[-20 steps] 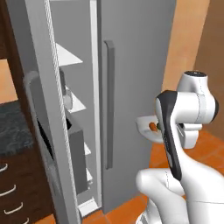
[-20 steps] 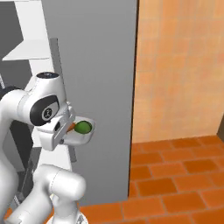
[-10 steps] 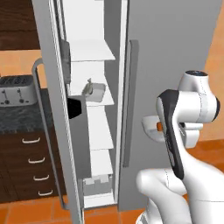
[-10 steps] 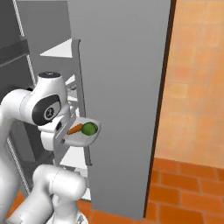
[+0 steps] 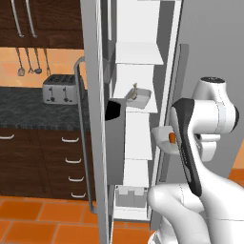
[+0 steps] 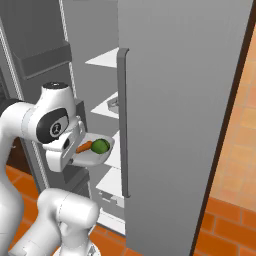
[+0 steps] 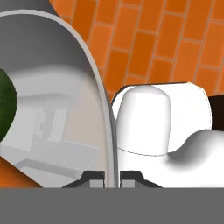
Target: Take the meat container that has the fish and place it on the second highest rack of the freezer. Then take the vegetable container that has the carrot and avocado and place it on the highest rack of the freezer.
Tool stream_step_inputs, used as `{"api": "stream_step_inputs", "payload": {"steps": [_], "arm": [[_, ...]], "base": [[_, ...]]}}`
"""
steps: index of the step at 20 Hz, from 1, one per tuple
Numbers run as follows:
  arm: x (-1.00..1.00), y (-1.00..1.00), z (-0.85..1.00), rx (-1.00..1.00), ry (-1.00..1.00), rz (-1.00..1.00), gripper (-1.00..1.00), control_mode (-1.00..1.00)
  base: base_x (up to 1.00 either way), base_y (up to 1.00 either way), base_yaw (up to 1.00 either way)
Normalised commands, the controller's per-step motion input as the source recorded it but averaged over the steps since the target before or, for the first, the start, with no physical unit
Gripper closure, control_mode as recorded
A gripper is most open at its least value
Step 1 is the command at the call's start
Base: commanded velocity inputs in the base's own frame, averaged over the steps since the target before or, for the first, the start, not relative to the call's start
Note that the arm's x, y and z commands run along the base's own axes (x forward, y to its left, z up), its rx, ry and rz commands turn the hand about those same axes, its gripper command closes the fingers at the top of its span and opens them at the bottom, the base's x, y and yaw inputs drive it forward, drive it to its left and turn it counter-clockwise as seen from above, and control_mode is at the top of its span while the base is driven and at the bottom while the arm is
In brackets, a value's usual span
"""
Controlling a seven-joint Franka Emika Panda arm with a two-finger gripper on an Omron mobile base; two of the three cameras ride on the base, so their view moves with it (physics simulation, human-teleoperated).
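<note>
Step in hand: carrying the shallow pale grey vegetable container (image 6: 95, 155) toward the tall white-shelved freezer (image 5: 138, 124), whose grey door (image 5: 93, 119) stands open.
Pincer: the dark two-finger gripper (image 7: 111, 177) is clamped on the container's rim, one tip on each side of the thin wall, as the hand view shows.
Vegetable container: held level just in front of the freezer's middle shelves, clear of them; it carries the bright orange tapered carrot (image 6: 84, 147) and the rounded dark green avocado (image 6: 100, 146), lying side by side and touching or nearly so.
Meat container: the small pale grey tray (image 5: 138, 96) sits on a freezer shelf, the second white shelf from the top in the left base view, with the slender brownish fish (image 5: 134, 90) poking up from it.
Doing it well: the target rack is the one just below the fish tray, so I judge the load must stay near its present height when going in. Keep it flat so the loose vegetables don't roll, and enter squarely between the freezer's side walls.
Risk: the shelf edge may catch the tray's far rim.
</note>
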Motion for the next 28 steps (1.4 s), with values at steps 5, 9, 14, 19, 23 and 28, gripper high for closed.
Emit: {"api": "stream_step_inputs", "payload": {"steps": [5, 9, 14, 19, 23, 28], "arm": [[0.00, 0.00, 0.00, 0.00, 0.00, 0.00, 1.00, 1.00], [0.00, 0.00, 0.00, 0.00, 0.00, 0.00, 1.00, 1.00], [0.00, 0.00, 0.00, 0.00, 0.00, 0.00, 1.00, 1.00], [0.00, 0.00, 0.00, 0.00, 0.00, 0.00, 1.00, 1.00], [0.00, 0.00, 0.00, 0.00, 0.00, 0.00, 1.00, 1.00], [0.00, 0.00, 0.00, 0.00, 0.00, 0.00, 1.00, 1.00]], "base": [[0.24, 0.12, 0.16], [0.13, 0.10, 0.12], [0.25, 0.08, 0.12], [0.55, 0.04, 0.03], [0.61, 0.01, 0.01], [0.51, 0.20, 0.02]]}}
